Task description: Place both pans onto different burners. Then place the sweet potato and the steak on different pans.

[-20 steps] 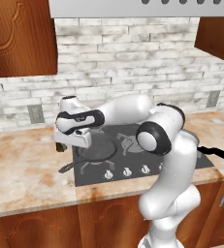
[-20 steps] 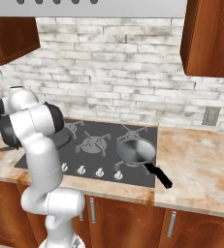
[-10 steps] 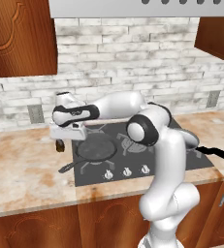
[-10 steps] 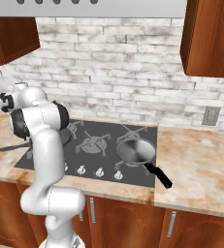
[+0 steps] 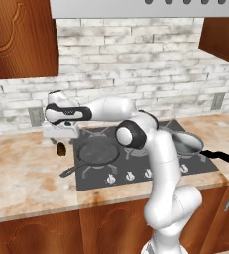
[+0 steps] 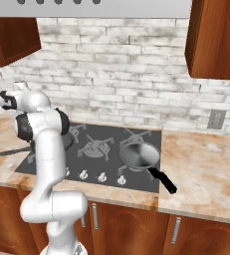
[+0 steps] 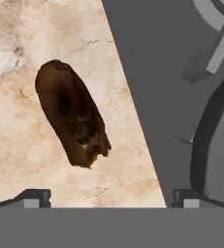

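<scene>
The claw [image 7: 108, 196] hangs spread wide above the sweet potato [image 7: 72, 114] — which lies on the tabletop [image 7: 16, 160] just beside the cooktop [image 7: 157, 72]. Both pans look placed on burners; next, judging by this, lower and pinch the potato.

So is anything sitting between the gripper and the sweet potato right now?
Nothing visible does. The open gripper hangs above the sweet potato, which lies alone on the bare counter just beside the cooktop edge. The black skillet sits off to one side on its burner, not in the path.
</scene>
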You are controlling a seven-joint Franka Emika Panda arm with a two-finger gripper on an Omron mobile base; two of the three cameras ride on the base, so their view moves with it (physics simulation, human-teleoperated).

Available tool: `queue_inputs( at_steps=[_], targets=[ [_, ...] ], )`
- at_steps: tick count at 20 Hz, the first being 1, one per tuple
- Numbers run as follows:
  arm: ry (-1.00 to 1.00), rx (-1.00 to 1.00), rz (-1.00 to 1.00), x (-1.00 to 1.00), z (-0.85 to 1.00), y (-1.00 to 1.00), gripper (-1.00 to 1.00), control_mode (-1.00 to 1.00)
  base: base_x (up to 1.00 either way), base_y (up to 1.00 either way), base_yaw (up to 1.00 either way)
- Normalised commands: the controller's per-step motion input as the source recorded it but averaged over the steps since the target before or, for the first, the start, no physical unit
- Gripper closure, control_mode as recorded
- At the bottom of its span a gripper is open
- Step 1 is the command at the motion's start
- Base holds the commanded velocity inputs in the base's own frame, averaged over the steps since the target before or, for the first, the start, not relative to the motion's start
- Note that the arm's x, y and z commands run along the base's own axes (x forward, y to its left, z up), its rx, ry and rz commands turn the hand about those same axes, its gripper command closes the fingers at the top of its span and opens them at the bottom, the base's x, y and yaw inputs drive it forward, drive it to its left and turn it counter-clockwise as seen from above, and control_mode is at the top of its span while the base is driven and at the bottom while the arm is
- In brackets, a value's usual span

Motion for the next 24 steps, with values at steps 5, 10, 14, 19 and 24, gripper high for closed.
queue_inputs(
  at_steps=[5, 10, 14, 19, 24],
  targets=[
    [0.0, 0.0, 0.0, 0.09, -0.15, 0.01, -1.0, -1.0, 0.0, 0.0, 0.0],
    [-0.02, 0.0, 0.0, 0.02, -0.36, 0.0, -1.0, -1.0, 0.0, 0.0, 0.0],
    [-0.09, 0.0, 0.0, 0.08, -0.25, 0.0, -1.0, -1.0, 0.0, 0.0, 0.0],
    [-0.1, 0.0, 0.0, 0.12, -0.18, 0.0, -1.0, -1.0, 0.0, 0.0, 0.0],
    [-0.05, 0.0, 0.0, 0.0, -0.21, 0.0, -1.0, -1.0, 0.0, 0.0, 0.0]
  ],
)
